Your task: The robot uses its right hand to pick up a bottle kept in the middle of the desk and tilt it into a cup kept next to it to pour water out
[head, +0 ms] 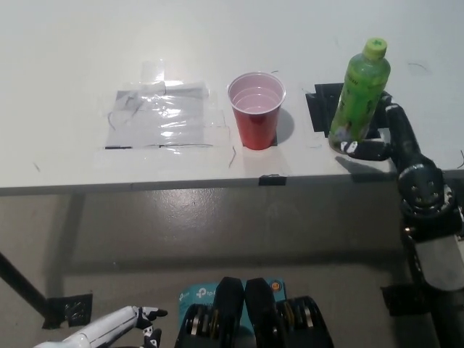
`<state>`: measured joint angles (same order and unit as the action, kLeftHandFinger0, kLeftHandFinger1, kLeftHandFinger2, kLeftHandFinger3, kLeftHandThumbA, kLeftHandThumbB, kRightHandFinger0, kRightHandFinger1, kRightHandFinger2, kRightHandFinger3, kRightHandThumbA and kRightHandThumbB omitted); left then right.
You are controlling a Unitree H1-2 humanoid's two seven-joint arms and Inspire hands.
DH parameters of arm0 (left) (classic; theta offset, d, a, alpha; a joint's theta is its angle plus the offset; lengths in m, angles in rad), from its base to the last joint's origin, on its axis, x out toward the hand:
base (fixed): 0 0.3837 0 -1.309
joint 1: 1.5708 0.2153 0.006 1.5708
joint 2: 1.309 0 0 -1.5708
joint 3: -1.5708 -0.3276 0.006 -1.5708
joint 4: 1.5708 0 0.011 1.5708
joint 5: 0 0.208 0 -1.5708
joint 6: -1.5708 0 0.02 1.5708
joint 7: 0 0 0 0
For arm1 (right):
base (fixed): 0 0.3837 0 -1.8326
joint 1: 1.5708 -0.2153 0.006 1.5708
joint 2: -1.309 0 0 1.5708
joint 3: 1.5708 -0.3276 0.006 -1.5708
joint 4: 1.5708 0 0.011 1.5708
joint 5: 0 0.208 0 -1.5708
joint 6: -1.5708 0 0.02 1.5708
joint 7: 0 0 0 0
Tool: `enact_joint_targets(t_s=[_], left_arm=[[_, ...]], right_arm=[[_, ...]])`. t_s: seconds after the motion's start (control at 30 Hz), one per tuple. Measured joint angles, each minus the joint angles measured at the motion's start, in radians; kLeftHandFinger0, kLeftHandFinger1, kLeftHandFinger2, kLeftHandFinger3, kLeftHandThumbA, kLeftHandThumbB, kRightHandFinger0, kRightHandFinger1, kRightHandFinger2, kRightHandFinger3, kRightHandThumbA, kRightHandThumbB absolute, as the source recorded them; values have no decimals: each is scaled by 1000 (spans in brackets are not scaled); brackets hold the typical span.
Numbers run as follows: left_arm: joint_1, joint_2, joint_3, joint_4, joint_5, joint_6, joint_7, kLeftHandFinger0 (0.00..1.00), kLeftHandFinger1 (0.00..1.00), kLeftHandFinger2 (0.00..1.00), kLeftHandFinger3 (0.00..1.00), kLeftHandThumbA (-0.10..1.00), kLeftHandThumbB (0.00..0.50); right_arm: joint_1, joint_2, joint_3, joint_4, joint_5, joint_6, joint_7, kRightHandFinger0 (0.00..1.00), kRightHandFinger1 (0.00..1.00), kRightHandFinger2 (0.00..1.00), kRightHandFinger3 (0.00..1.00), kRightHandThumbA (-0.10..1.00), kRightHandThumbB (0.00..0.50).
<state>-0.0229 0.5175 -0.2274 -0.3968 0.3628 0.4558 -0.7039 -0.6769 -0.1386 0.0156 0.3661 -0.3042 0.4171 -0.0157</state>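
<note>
The bottle (359,98) stands upright on the right part of the desk (72,58), its base on a patch of black tape (322,110) that appears to mark its set position. It is green, with a yellow-green cap. The red cup (255,110) stands upright just to its left, apart from it, mouth open upward, so a short sideways tilt of the bottle should bring its neck over the rim. A sheet of clear film (161,116), taped flat, lies further left of the cup and plays no evident part in the pour.

The black right hand (380,141) reaches in from the lower right and sits at the base of the bottle on its right side. Its fingers (357,148) are spread, one curling along the near side of the base and another lying behind the right side. They bracket the bottle but no firm grip shows; the hand appears open, holding nothing. Judged from this, the grasp is being set up and the lift has not begun.

Contact between fingers and bottle cannot be confirmed; the far side of the base is hidden by the bottle itself. The liquid level in the bottle is unclear, as is any content in the cup.

The white left hand (134,322) rests low at lower left, cut off by the frame edge.
</note>
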Motion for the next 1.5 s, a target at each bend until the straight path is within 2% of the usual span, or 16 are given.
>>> enact_joint_targets(t_s=[0.27,0.5,0.7,0.73,0.77,0.8,0.83,0.87,0.9,0.93,0.97,1.0,1.07,1.1,1.33,1.5], left_arm=[[-1,-1,2,-8,19,0,-8,1000,1000,1000,1000,1000,328],[-7,0,-16,-9,28,0,-20,1000,1000,1000,1000,1000,330],[-12,2,-27,-9,35,0,-21,1000,1000,1000,1000,1000,329],[-12,2,-28,-9,37,0,-21,1000,1000,1000,1000,1000,334],[-13,2,-28,-9,39,0,-21,1000,1000,1000,1000,1000,329],[-14,2,-28,-9,40,0,-21,1000,1000,1000,1000,1000,354],[-14,2,-30,-9,42,0,-21,1000,1000,1000,1000,1000,363],[-15,2,-31,-9,43,0,-21,1000,1000,1000,1000,1000,358],[-15,2,-32,-9,45,0,-21,1000,1000,1000,1000,1000,358],[-15,2,-32,-9,46,0,-21,1000,1000,1000,1000,1000,364],[-16,2,-32,-9,47,0,-21,1000,1000,1000,1000,1000,365],[-16,2,-32,-9,47,0,-21,1000,1000,1000,1000,1000,366],[-16,1,-32,-8,48,0,-21,1000,1000,1000,1000,1000,363],[-16,1,-32,-8,48,0,-21,1000,1000,1000,1000,1000,363],[-18,0,-31,-7,50,0,-21,1000,1000,1000,1000,1000,355],[-26,0,-31,-7,52,0,-22,1000,1000,1000,1000,1000,354]], right_arm=[[-62,18,-16,62,2,0,-52,1000,1000,1000,1000,808,500],[-69,59,-39,111,17,-3,-87,1000,1000,1000,1000,792,500],[-69,87,-73,127,41,-9,-120,1000,1000,1000,1000,753,464],[-69,94,-82,129,47,-11,-126,1000,1000,1000,1000,706,413],[-69,100,-90,131,53,-15,-132,1000,1000,1000,1000,703,394],[-69,104,-95,136,58,-20,-139,1000,1000,1000,1000,645,272],[-69,109,-101,143,62,-29,-145,907,1000,1000,1000,625,235],[-69,113,-106,155,66,-43,-152,511,637,818,1000,491,31],[-69,116,-112,165,70,-59,-161,438,562,727,1000,464,6],[-69,120,-119,172,74,-72,-167,32,90,140,1000,123,0],[-69,127,-127,185,79,-89,-173,6,18,61,1000,-55,0],[-69,130,-131,191,81,-101,-180,0,0,0,962,-100,0],[-68,135,-141,212,83,-138,-202,0,0,0,498,-100,9],[-68,136,-142,223,83,-156,-213,0,0,0,410,-100,0],[-58,133,-135,260,71,-249,-279,0,0,7,298,-100,0],[-48,104,-91,262,50,-307,-288,0,0,39,299,-100,0]])
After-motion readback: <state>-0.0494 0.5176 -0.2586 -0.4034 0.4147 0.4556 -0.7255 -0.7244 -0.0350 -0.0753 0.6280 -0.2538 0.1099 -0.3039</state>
